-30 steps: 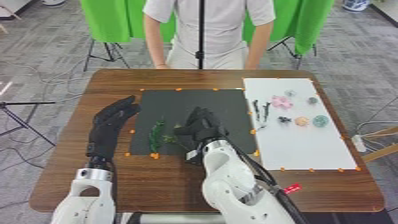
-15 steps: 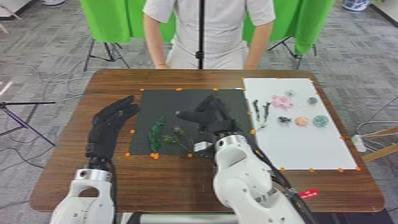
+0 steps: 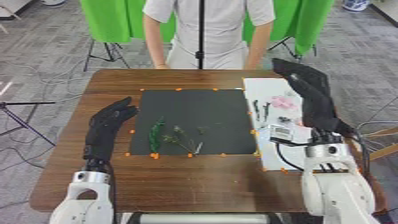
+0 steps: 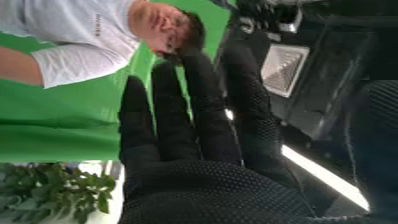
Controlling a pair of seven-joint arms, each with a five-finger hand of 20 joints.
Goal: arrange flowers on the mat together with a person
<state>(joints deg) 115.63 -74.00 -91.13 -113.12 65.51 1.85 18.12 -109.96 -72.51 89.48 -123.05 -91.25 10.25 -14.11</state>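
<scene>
My right hand (image 3: 311,92) is raised over the white mat (image 3: 306,162), covering part of its flowers. In the right wrist view that hand (image 4: 213,185) is open, fingers straight and holding nothing. My left hand (image 3: 108,125) is partly closed beside the left edge of the black mat (image 3: 191,107). On the black mat lie a long green sprig (image 3: 155,135) and a thinner branching sprig (image 3: 182,140) to its right. Two dark twigs (image 3: 265,110), a pink flower (image 3: 282,102) and a small dark flower (image 3: 284,119) are on the white mat.
The brown table (image 3: 178,185) lies under both mats, with orange tabs along their edges. Across it stands a person (image 3: 209,30) with arms lowered, behind a thin black pole (image 3: 202,40). A green backdrop (image 3: 111,22) hangs farther back.
My right hand has risen off the black mat and moved right, over the white mat. The branching sprig and its stems are now uncovered. My left hand has hardly moved.
</scene>
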